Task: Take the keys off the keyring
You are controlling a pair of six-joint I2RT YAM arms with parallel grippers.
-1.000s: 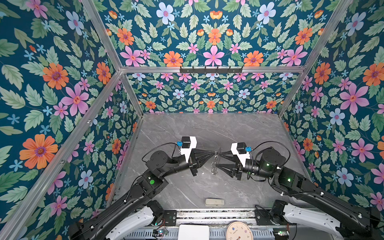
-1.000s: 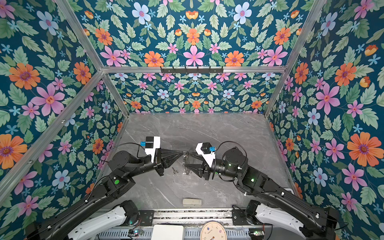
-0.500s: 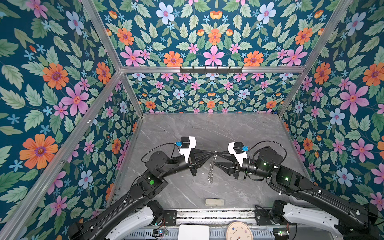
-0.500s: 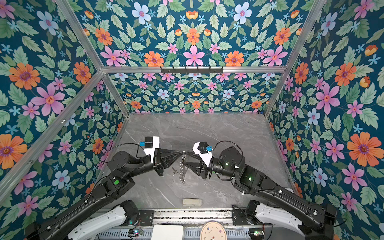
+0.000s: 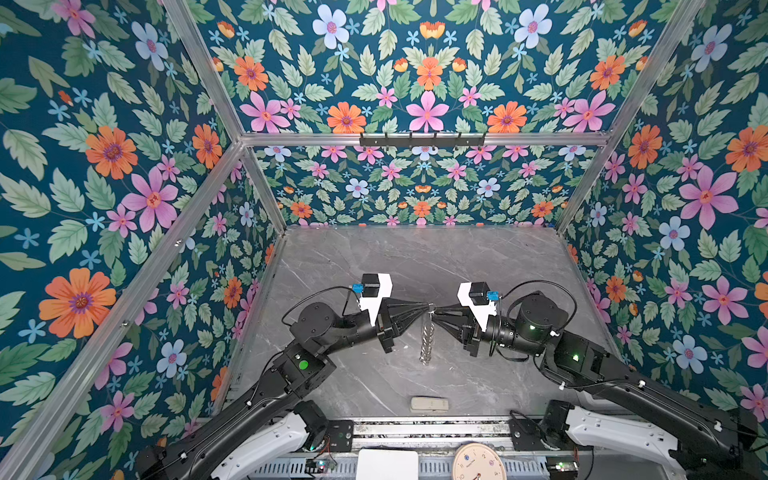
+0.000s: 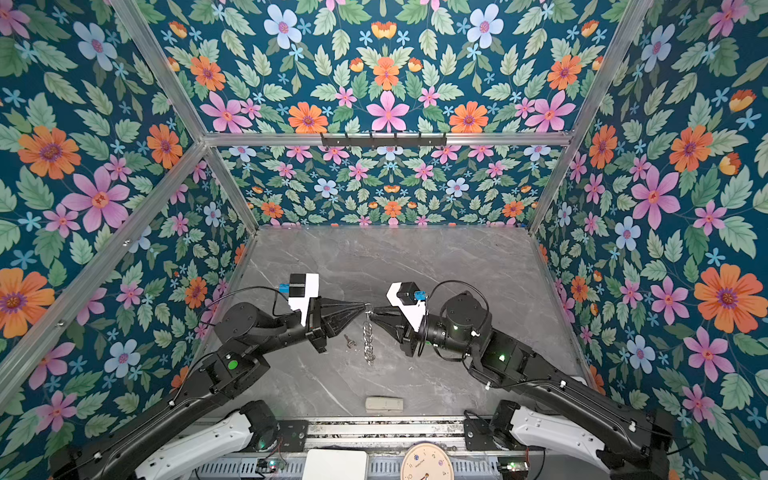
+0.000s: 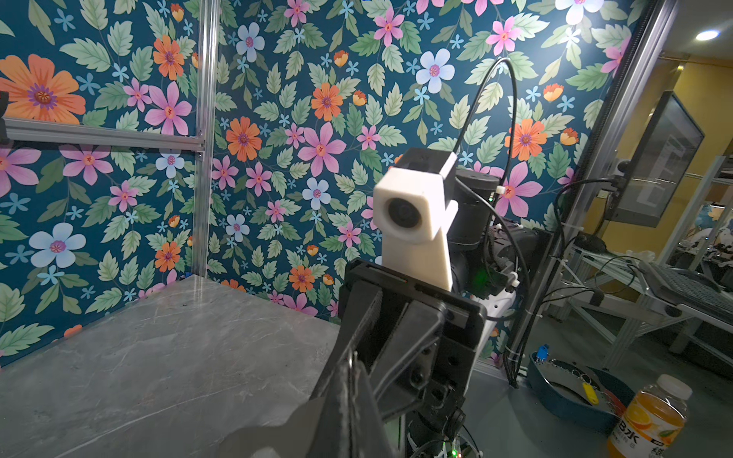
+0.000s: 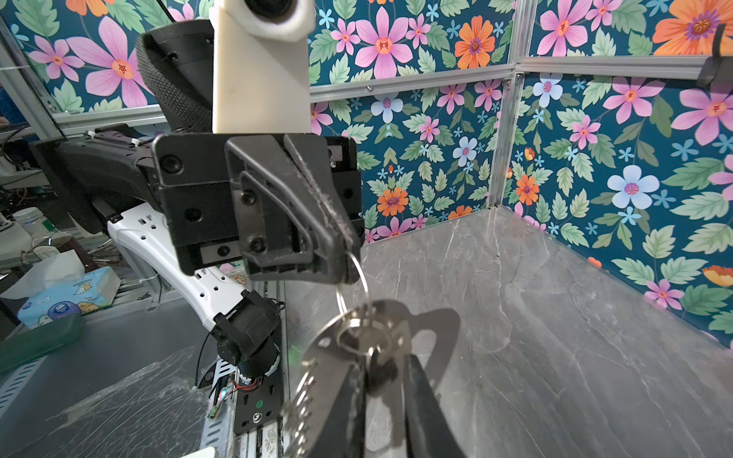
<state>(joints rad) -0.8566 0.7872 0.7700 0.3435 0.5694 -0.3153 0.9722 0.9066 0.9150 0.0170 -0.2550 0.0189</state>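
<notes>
My left gripper (image 5: 427, 307) is shut on the small silver keyring (image 5: 431, 308), holding it above the table. The link chain (image 5: 427, 340) hangs straight down from it. In the right wrist view the ring (image 8: 357, 277) leaves the left gripper (image 8: 345, 253) and carries one silver key (image 8: 380, 333) and the flat grey oval loop (image 8: 440, 329). My right gripper (image 8: 382, 363) meets it tip to tip, and its narrowed fingers (image 8: 424, 404) sit against that key's blade. A second key (image 6: 349, 341) lies loose on the table below the left gripper.
A pale beige block (image 5: 429, 404) lies near the table's front edge (image 5: 415, 417). Flowered walls close the grey marble table on three sides. A metal rail (image 5: 424, 430) and both arm bases run along the front.
My right gripper has stayed close to the ring and narrowed its jaws around the hanging key. The left gripper has stayed still, shut on the ring.
</notes>
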